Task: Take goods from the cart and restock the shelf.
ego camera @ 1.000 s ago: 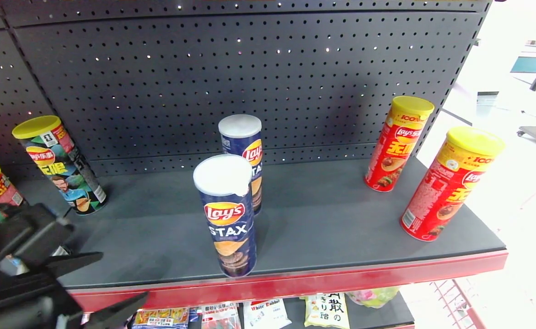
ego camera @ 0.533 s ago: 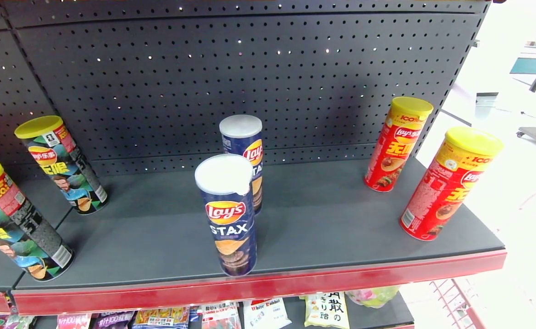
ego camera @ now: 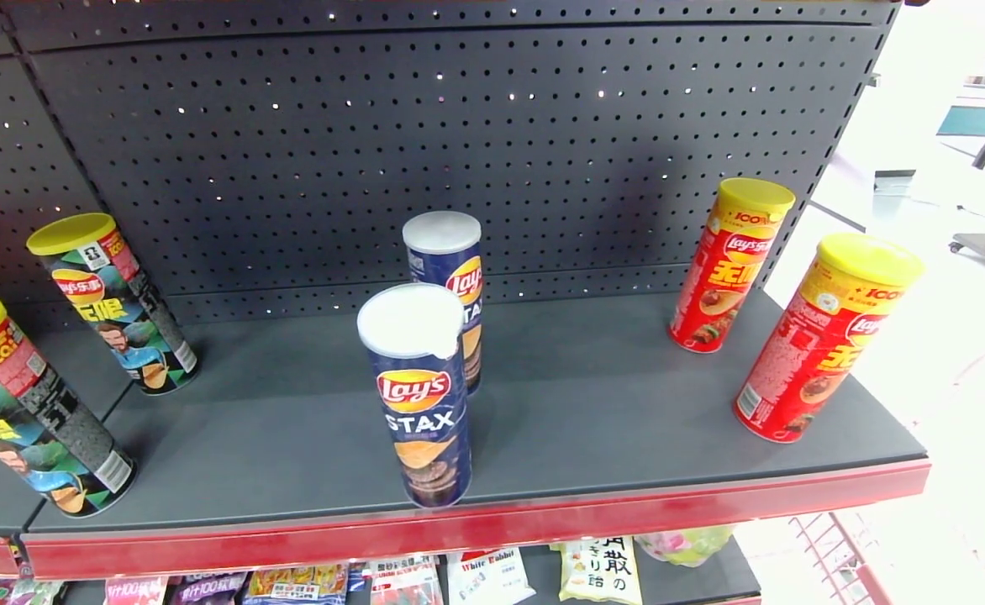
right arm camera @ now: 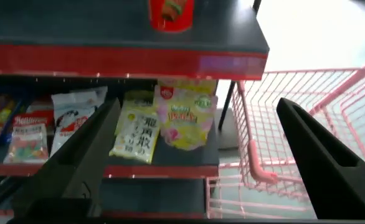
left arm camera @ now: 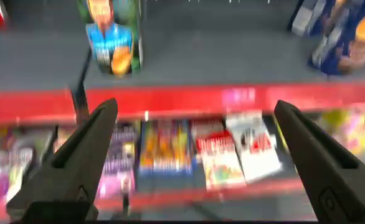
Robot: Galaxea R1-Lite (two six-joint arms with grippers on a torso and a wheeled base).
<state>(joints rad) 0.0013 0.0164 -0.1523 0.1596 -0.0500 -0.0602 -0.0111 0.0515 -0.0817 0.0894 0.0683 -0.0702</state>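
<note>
Dark pegboard [ego camera: 375,126] is backing the grey shelf [ego camera: 610,403] with its red front lip. Out in front of that lip the left gripper [left arm camera: 195,158] is hanging level with the lower tier, its jaws spread wide and holding nothing, and facing rows of snack bags [left arm camera: 232,149]. The right gripper [right arm camera: 198,158] is posing likewise, wide apart and empty, with the pink cart [right arm camera: 332,118] just beside the shelf end. At centre frame in the head view the front blue chip can [ego camera: 419,395] is standing upright, close before the rear blue chip can [ego camera: 446,277]. Two red cans are standing at right, the rear red can [ego camera: 732,260] well apart from the front red can [ego camera: 829,336]. At left the green-patterned can [ego camera: 110,302] and a second patterned can [ego camera: 26,403] are standing apart.
</note>
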